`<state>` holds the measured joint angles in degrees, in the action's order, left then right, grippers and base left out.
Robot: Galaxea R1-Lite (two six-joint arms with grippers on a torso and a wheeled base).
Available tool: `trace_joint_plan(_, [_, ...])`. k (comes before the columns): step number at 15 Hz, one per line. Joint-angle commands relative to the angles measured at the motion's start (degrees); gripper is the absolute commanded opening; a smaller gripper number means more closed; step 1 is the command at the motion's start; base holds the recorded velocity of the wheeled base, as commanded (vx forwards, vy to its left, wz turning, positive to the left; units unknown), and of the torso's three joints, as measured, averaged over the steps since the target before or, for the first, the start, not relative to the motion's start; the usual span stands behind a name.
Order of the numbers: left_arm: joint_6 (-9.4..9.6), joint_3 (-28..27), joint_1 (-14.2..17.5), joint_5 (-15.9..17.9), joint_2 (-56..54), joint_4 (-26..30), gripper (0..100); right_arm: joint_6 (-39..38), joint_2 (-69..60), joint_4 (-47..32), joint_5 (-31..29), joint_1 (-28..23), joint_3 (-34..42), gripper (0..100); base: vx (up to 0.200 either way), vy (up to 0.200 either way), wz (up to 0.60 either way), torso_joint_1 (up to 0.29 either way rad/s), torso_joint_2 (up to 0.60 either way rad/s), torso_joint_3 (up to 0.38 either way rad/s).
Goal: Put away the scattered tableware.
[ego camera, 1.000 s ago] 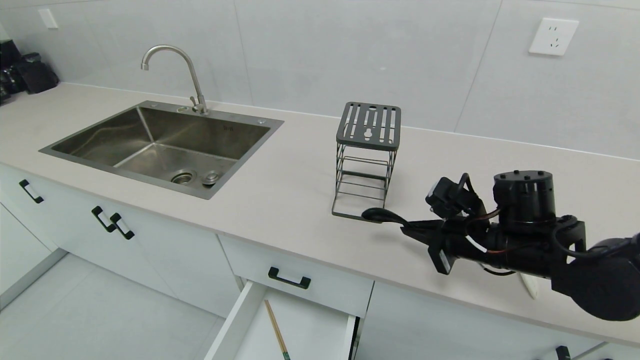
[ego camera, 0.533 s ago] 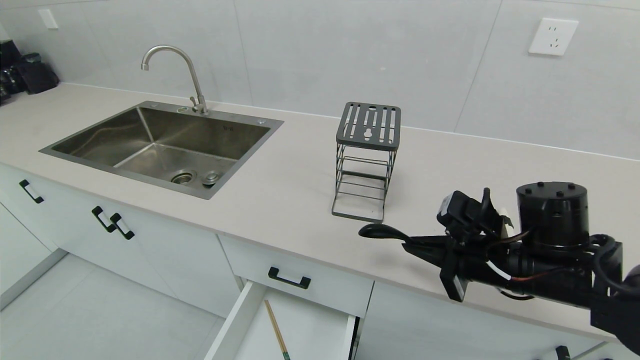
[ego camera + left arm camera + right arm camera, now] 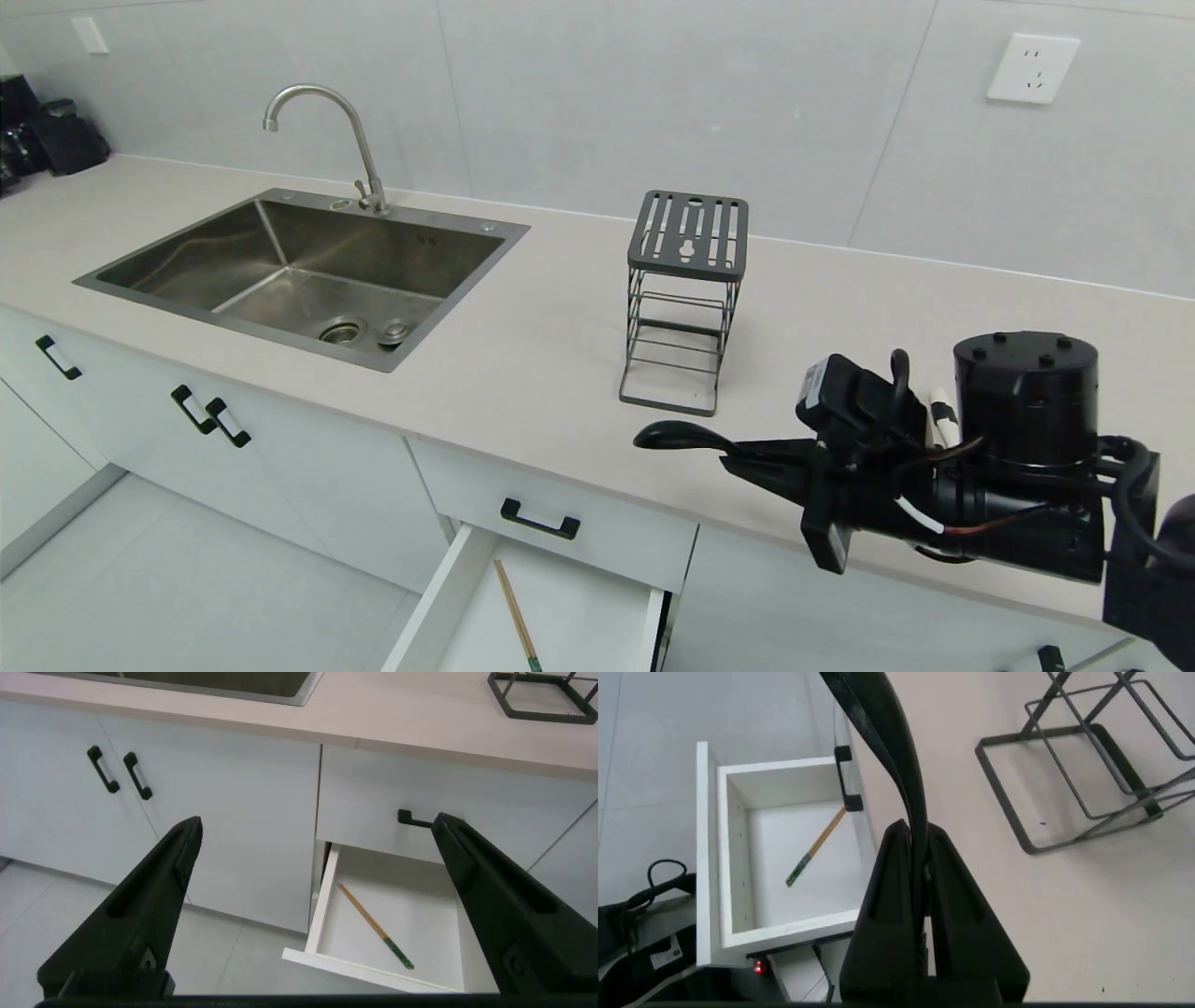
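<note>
Head view: the right hand is clenched on 1 black spoon, held above the front edge of the surface. Its long axis runs level, bowl toward the robot's left. 1 open drawer lies below and left of that bowl, holding 1 chopstick. The left hand, released and empty, is out of view.
</note>
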<state>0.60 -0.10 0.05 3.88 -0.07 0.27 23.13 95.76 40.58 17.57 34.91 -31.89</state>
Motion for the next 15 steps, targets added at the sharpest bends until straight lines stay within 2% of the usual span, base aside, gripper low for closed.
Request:
trace_joint_plan(1, [0.02,0.0,0.0,0.0,0.1,0.0,100,-0.2,0.2,0.0,0.3,2.1,-0.9,0,0.000,0.000,0.00,0.000,0.00,0.000])
trace_joint_plan(3, [0.02,0.0,0.0,0.0,0.1,0.0,100,-2.0,0.8,0.1,0.3,4.4,-3.6,0,0.000,0.000,0.00,0.000,0.00,0.000])
trace_joint_plan(6, [0.02,0.0,0.0,0.0,0.1,0.0,100,-10.3,4.9,4.4,-0.3,9.5,-8.3,0,0.000,0.000,0.00,0.000,0.00,0.000])
trace_joint_plan(12, [0.02,0.0,0.0,0.0,0.1,0.0,100,-10.3,7.3,4.5,-0.3,11.8,-9.3,0,0.000,0.000,0.00,0.000,0.00,0.000])
trace_joint_plan(15, [0.02,0.0,0.0,0.0,0.1,0.0,100,-9.2,7.3,4.2,-0.3,11.8,-7.4,0,0.000,0.000,0.00,0.000,0.00,0.000])
